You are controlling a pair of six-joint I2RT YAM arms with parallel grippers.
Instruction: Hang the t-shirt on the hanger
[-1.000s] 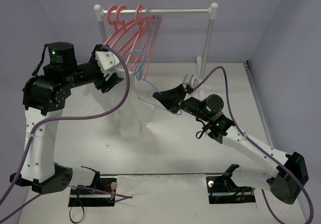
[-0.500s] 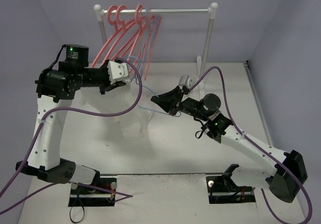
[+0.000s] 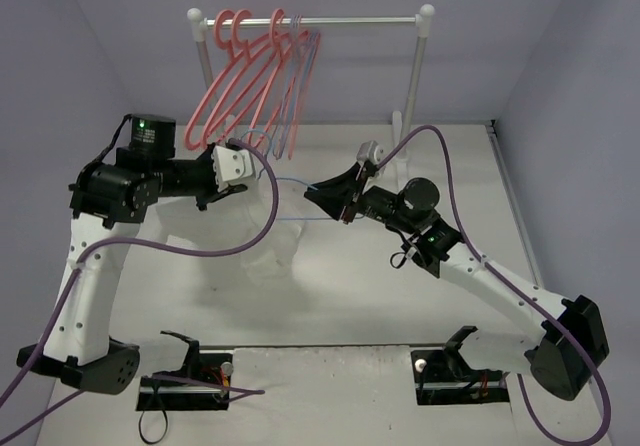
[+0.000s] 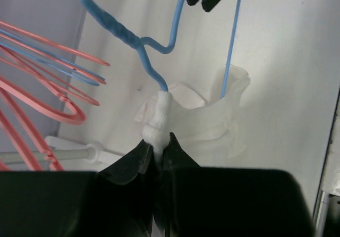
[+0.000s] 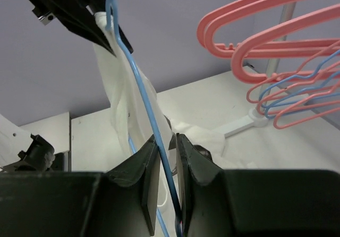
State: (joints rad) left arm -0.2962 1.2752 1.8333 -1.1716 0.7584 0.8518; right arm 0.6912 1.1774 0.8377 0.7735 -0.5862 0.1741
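Note:
The thin light-blue hanger (image 3: 298, 183) hangs in the air between my two grippers. My right gripper (image 3: 332, 201) is slightly open around one of its wires; in the right wrist view the blue wire (image 5: 151, 120) runs down between the jaws (image 5: 167, 141). My left gripper (image 3: 238, 162) is shut on a bunched fold of the white t-shirt (image 4: 212, 115), right where the hanger's wire (image 4: 143, 48) enters the cloth. The t-shirt (image 3: 275, 251) droops below the hanger onto the table. It also shows in the right wrist view (image 5: 119, 83), draped along the hanger.
A white clothes rack (image 3: 415, 76) stands at the back of the table with several pink hangers (image 3: 250, 76) and some blue ones on its rail, just behind my left gripper. They also show in the wrist views (image 4: 48, 93) (image 5: 265, 40). Purple walls enclose the table.

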